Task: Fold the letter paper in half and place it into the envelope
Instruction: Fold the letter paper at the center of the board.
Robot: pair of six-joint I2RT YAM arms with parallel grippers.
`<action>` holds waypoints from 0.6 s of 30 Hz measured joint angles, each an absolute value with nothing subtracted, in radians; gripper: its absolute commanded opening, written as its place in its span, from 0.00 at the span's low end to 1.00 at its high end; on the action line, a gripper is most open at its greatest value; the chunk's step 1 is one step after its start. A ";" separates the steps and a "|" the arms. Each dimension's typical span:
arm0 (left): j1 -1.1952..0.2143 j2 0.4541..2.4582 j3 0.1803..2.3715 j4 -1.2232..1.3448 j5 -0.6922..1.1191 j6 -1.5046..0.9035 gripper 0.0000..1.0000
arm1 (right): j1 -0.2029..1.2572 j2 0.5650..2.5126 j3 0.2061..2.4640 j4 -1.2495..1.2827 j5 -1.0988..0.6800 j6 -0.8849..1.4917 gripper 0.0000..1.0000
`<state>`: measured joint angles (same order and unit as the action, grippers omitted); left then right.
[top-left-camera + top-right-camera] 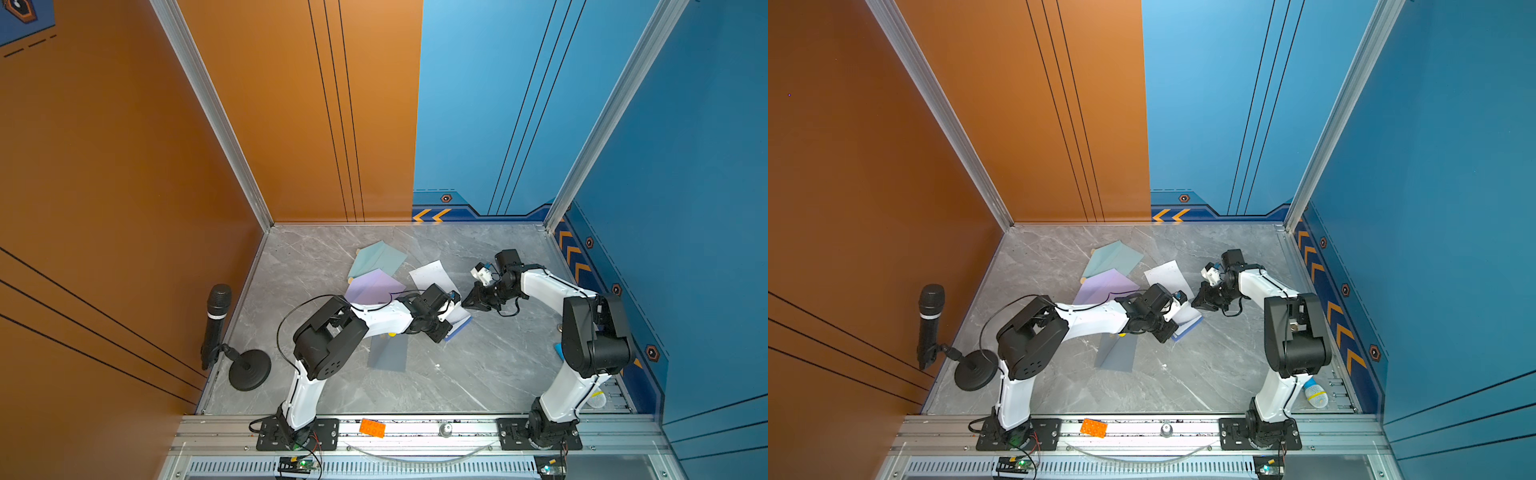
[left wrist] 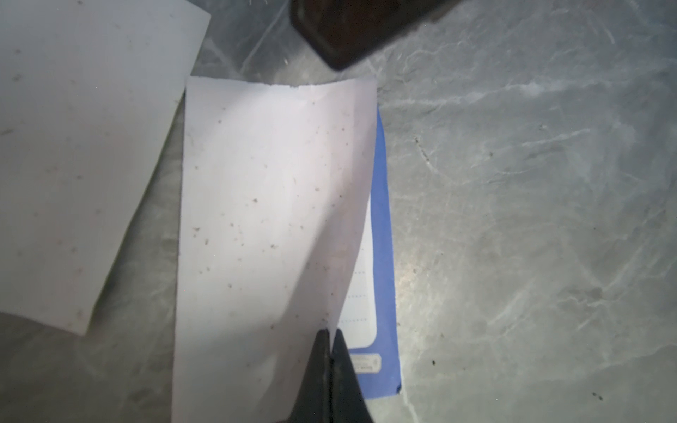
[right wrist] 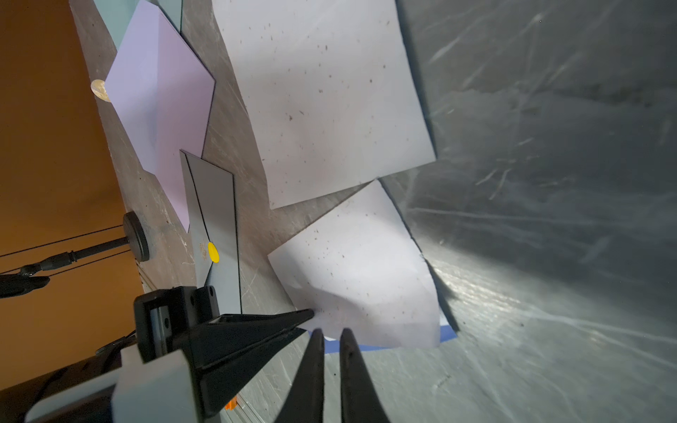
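left gripper (image 2: 330, 342) tips sit nearest your left wrist lens, jaws pressed together on one edge of the letter paper (image 2: 271, 219); that white half is lifted and curled over its blue-bordered face, which lies flat on the marble table (image 2: 531, 219); right gripper (image 3: 331, 335) hangs beyond the sheet's far end, jaws a narrow slit apart, nothing seen between them; both tools' tips are well apart.

room: bare marble runs wide from the letter paper toward the front rail (image 1: 415, 428) and the right wall (image 1: 685, 208); the far-left side is crowded; second white sheet (image 1: 432, 276) lies corner-to-edge with the letter paper, contact unclear; lilac envelope (image 1: 372, 286) overlaps the teal envelope (image 1: 376, 257) beyond; grey envelope (image 1: 388, 353) lies partly under your left forearm (image 1: 382, 318); microphone (image 1: 218, 307) stands at the left table edge.

views: only the left wrist view shows dotted lines printed on the blue-bordered face; the right wrist view shows the grey envelope's flap and yellow sticker (image 3: 213, 252) plainly; only the top views take in the table's four edges.
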<state>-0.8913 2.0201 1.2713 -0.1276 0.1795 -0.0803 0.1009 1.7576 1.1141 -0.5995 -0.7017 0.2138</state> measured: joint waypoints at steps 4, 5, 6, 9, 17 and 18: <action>-0.896 2.020 1.271 -0.128 0.183 -0.040 0.00 | 0.078 1.718 1.077 -0.599 -0.699 0.215 0.14; -0.898 2.020 1.271 -0.128 0.186 -0.028 0.00 | 0.074 1.708 1.069 -0.599 -0.698 0.216 0.14; -0.899 2.020 1.271 -0.128 0.187 -0.017 0.00 | 0.072 1.701 1.062 -0.599 -0.696 0.217 0.14; -0.904 2.017 1.271 -0.133 0.203 0.030 0.00 | 0.071 1.683 1.041 -0.599 -0.695 0.217 0.14; -0.929 2.014 1.291 -0.181 0.258 0.173 0.00 | 0.071 1.639 0.982 -0.599 -0.698 0.226 0.14; -0.934 2.014 1.298 -0.190 0.262 0.189 0.00 | 0.072 1.636 0.980 -0.599 -0.701 0.226 0.14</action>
